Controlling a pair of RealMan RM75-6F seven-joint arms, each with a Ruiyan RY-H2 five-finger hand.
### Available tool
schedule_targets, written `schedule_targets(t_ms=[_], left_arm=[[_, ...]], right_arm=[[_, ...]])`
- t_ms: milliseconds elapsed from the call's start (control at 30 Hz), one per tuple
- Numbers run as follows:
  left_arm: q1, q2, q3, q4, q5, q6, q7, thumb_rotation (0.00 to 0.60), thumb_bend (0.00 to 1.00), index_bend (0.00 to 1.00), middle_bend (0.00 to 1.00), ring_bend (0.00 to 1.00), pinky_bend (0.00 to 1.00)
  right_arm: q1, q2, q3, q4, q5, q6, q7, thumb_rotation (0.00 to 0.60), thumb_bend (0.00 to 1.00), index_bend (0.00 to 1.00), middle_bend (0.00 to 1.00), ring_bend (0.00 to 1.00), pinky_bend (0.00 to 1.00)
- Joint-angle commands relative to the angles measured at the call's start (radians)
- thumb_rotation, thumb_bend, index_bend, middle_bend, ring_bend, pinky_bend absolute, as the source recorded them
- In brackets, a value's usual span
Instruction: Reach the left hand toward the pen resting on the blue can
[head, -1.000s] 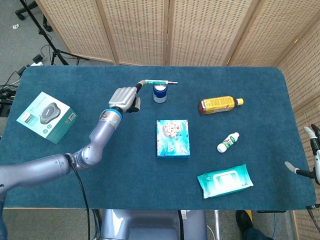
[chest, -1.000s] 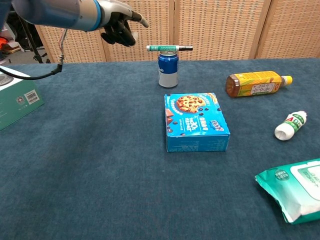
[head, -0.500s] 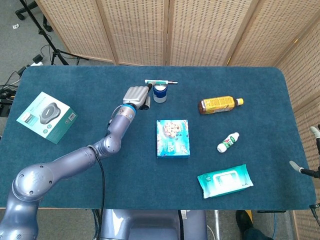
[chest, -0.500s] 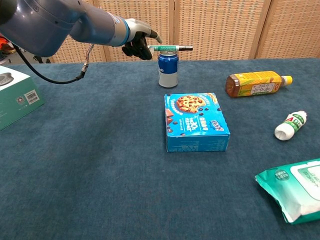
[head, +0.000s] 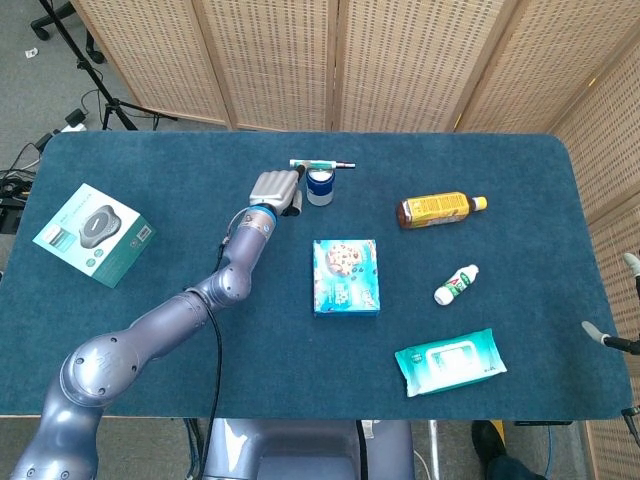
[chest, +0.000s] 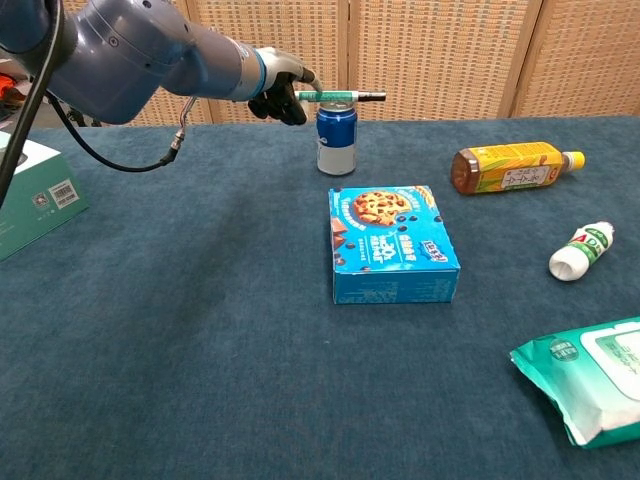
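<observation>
A green pen lies flat across the top of the blue can near the table's far edge. My left hand hovers just left of the can, at the pen's level. Its fingertips reach the pen's left end and it holds nothing; whether they touch the pen I cannot tell. My right hand shows only at the right edge of the head view, fingers apart and empty.
A blue cookie box lies in front of the can. Further right are an orange bottle, a small white bottle and a wipes pack. A green box sits far left.
My left hand has moved right, from well left of the can to the pen's left end. In the last half second it barely shifted. Pen and can have not moved.
</observation>
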Motion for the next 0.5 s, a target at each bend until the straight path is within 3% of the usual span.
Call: schedule_targets(t_ms=[33,500], left_arm=[[-0.007,-0.019,0.0,0.039,0.001,-0.018,-0.01,0.6,0.95,0.0,0.92,1.0,1.0],[-0.012,-0.044,-0.009,0.103,0.016,-0.048,-0.042,0.6,0.95,0.0,0.92,1.0,1.0]], right_arm=[[0.001,-0.001,0.001,0.001,0.002,-0.002,-0.002,0.6,0.0,0.0,0.0,0.0,0.0],[0.0,-0.003,0.007,0.005,0.012,-0.012,-0.006,0.6,0.0,0.0,0.0,0.0,0.0]])
